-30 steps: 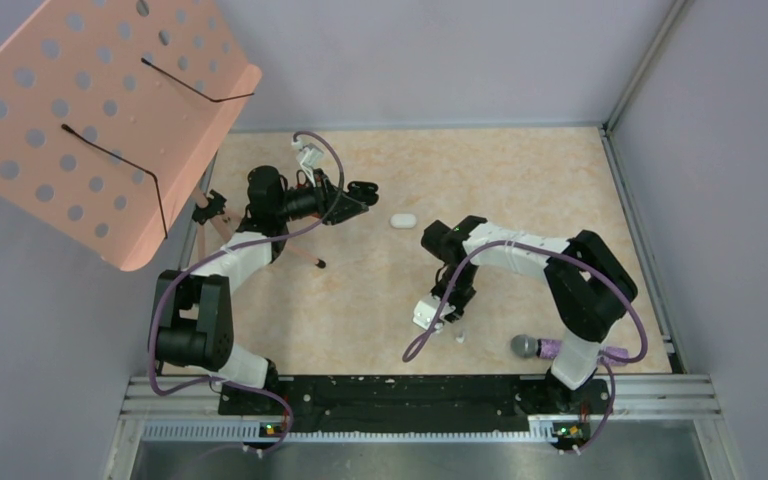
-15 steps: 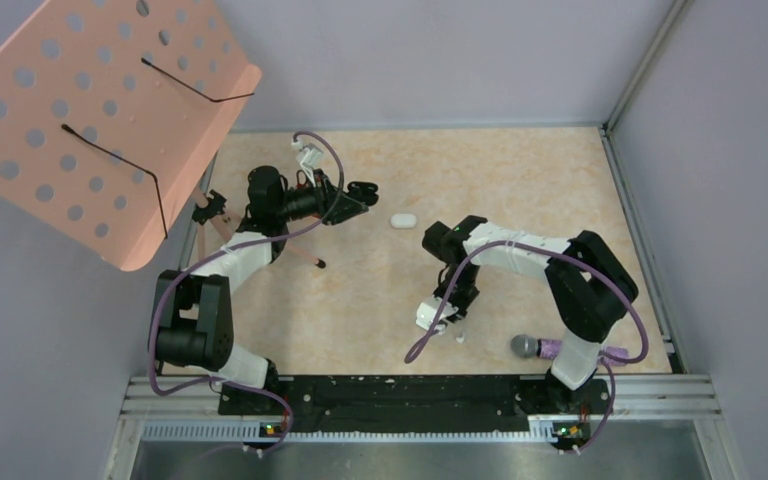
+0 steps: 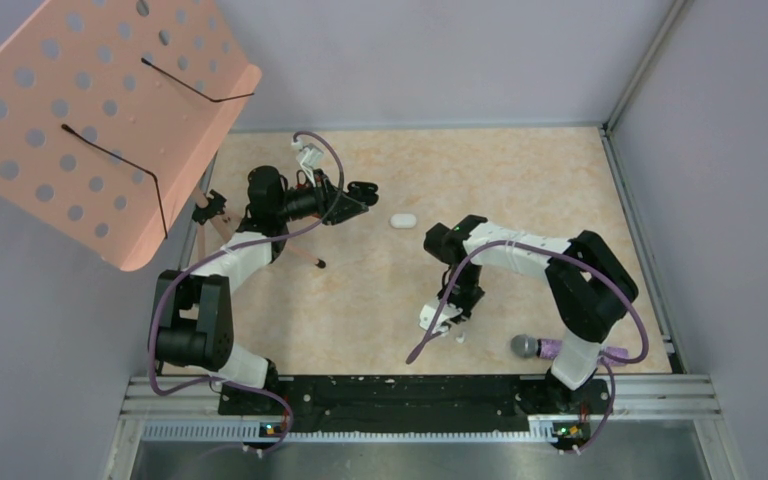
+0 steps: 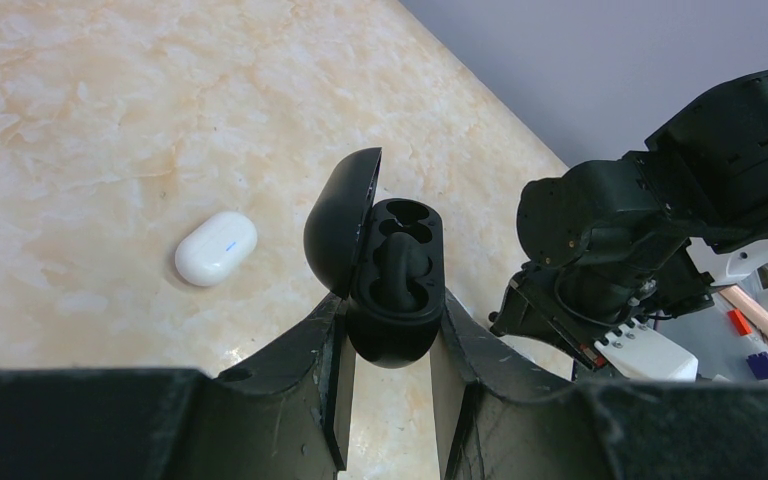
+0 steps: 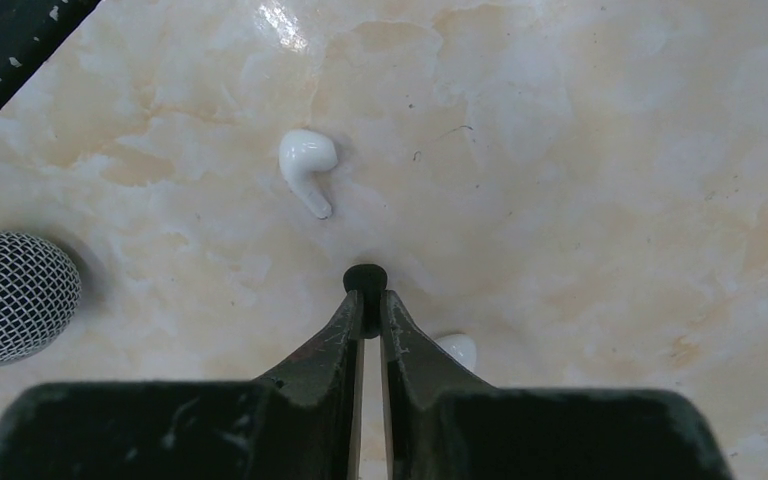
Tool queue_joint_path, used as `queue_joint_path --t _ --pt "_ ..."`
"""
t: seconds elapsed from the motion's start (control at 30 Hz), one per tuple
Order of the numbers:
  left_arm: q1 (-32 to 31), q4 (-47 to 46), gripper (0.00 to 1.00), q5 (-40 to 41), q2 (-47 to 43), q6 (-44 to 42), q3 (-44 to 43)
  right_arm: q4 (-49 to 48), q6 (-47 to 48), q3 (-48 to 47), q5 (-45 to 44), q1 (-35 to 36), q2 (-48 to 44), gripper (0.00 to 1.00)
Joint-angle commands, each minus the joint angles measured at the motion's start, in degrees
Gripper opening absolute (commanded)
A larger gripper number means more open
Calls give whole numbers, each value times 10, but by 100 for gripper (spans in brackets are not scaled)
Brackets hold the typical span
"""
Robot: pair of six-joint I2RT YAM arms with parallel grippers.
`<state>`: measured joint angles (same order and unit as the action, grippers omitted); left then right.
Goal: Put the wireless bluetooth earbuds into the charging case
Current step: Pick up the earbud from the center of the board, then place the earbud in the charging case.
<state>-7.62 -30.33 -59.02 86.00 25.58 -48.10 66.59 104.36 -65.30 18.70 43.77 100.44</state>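
One black earbud [image 5: 365, 277] in the pinch of the right tool [image 5: 365, 303], white earbud [image 5: 307, 165] just beyond.

Layout around the closed case [image 3: 403, 220]
The closed case lies on the tabletop [image 3: 520, 180] between the two arms. To its left the open case [image 4: 392, 280] sits gripped in the left pincer [image 4: 390, 318], lid toward the closed case. Nearer the arm bases than the closed case and slightly to its right hangs the right pincer [image 5: 365, 300], the held earbud [image 5: 364, 278] between its tips; the stemmed earbud [image 5: 306, 165] and the third earbud [image 5: 457, 350] lie on the tabletop just beside it. Farther right of the closed case, by the right arm's base, lies the microphone [image 3: 535, 347]; far to its left stands the tilted board [image 3: 90, 110]
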Motion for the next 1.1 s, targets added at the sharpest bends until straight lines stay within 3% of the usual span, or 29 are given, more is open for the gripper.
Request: queue_joint_path --t 0.0,0.2,0.43,0.53,0.7,1.07 --pt "3 -21 0 3 -9 1 -2 20 -4 -13 4 7 -11 5" --pt "2 -27 0 1 -7 6 -3 32 -125 -108 42 -25 -13 0" --pt "-27 -80 0 -38 16 16 -23 84 -441 -380 243 -166 -6 0" --pt "-51 -106 0 -61 28 19 -44 21 -596 -425 310 -185 -30 0" --pt "-94 -171 0 -100 45 48 -67 -224 -840 -334 338 -184 -121 0" --pt "-120 -177 0 -127 52 38 -89 -238 -805 -329 302 -148 -136 0"
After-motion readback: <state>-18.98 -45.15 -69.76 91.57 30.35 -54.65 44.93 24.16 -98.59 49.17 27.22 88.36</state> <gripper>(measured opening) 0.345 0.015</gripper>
